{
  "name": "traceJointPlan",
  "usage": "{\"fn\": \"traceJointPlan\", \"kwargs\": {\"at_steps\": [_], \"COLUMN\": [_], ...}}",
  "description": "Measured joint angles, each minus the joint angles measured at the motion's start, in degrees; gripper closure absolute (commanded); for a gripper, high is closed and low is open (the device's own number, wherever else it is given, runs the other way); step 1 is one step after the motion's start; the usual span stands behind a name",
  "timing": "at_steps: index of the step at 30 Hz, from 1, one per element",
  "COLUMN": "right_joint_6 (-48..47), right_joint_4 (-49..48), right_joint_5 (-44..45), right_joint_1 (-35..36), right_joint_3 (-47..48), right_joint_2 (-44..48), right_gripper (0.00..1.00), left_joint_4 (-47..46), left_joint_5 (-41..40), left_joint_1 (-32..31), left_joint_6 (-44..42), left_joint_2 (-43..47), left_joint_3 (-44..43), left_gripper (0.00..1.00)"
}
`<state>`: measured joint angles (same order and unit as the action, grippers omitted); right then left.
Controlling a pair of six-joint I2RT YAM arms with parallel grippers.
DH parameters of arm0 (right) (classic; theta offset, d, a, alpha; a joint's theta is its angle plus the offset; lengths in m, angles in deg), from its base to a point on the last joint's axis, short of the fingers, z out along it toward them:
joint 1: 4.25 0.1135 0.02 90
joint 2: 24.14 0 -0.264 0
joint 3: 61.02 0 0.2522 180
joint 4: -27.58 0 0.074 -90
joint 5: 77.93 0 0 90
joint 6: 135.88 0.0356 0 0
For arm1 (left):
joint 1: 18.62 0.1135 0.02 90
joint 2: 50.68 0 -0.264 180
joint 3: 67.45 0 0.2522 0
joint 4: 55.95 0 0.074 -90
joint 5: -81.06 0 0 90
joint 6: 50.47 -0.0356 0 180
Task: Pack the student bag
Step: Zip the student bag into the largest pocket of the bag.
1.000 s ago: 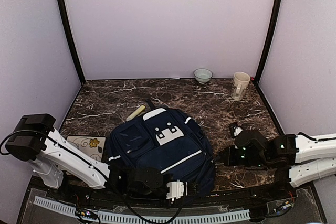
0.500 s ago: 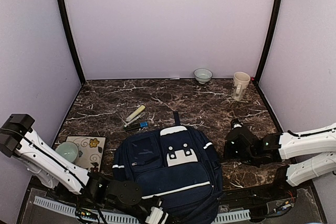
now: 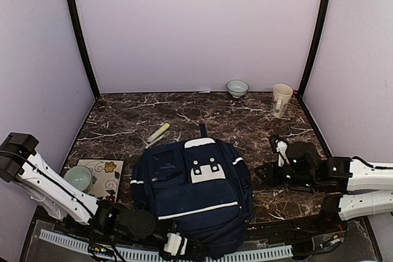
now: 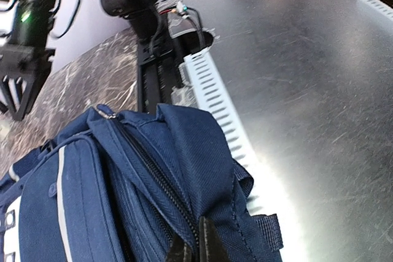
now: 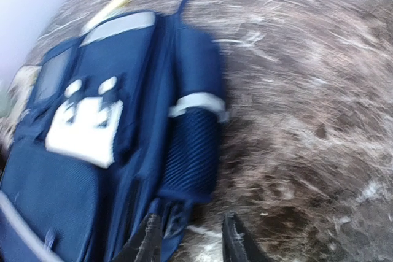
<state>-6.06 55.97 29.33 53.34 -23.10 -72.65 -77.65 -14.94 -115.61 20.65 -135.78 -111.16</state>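
student bag [image 3: 193, 191] lies flat, front up, near middle of the marble surface [image 3: 123, 121]. left end effector [image 4: 190, 245] at its 6 o'clock is pinched tight on the bag's fabric. right end effector [image 5: 191, 240] at 3 o'clock has a narrow gap between its fingers, gripping nothing, just beside the side pocket [image 5: 193, 151].

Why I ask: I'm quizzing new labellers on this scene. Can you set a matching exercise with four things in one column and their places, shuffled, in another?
Things
1. student bag
2. mug
3. yellow marker
4. floral mat

Places
A. far right corner
B. near left, under the green bowl
C. middle, toward the near edge
D. just beyond the bag's top left corner

Pairs: 1-C, 2-A, 3-D, 4-B
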Motion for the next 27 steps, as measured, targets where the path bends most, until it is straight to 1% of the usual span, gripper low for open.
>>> {"fn": "traceJointPlan", "kwargs": {"at_steps": [1,3,4,6,8,13,17,19,22,27], "right_joint_6": [-1.33,-3.13,-3.96,-5.14,-6.19,-7.82,-8.09,-8.17,-8.33,-8.68], "right_joint_4": [-0.72,-2.58,-3.52,-5.14,-7.08,-14.58,-20.33,-23.04,-28.37,-32.46], "right_joint_5": [-2.62,-7.5,-9.88,-14.05,-17.38,-21.9,-24.33,-25.31,-26.95,-28.22], "right_joint_1": [0.02,0.17,0.35,0.9,2.34,8.07,10.16,10.56,11.06,11.98], "right_joint_3": [-0.74,-2.6,-3.61,-5.16,-6.34,-8.7,-10.32,-10.36,-10.34,-9.6], "right_joint_2": [1.9,4.74,5.62,6.14,5.51,0.46,-3.13,-4.94,-8.39,-13.0], "right_gripper": [0.44,0.3,0.25,0.18,0.15,0.15,0.18,0.21,0.28,0.38], "left_joint_4": [0.2,0.5,0.61,0.87,1.11,1.81,2.32,2.36,2.38,2.36], "left_joint_5": [-0.61,-1.44,-1.75,-2.45,-3.23,-4.81,-4.85,-4.81,-4.81,-4.81], "left_joint_1": [0.33,1.36,1.92,3.15,4.24,5.86,6.16,6.21,6.25,6.25], "left_joint_6": [0.0,0.11,0.24,0.61,1.05,1.9,2.4,2.62,2.86,3.06], "left_joint_2": [1.11,4.15,5.86,9.35,13.03,21.7,26.62,27.41,27.41,27.04], "left_joint_3": [0.96,3.45,4.74,7.41,10.03,15.74,18.53,18.82,18.82,18.82], "left_gripper": [1.0,1.0,1.0,1.0,1.0,1.0,1.0,1.0,1.0,1.0]}}
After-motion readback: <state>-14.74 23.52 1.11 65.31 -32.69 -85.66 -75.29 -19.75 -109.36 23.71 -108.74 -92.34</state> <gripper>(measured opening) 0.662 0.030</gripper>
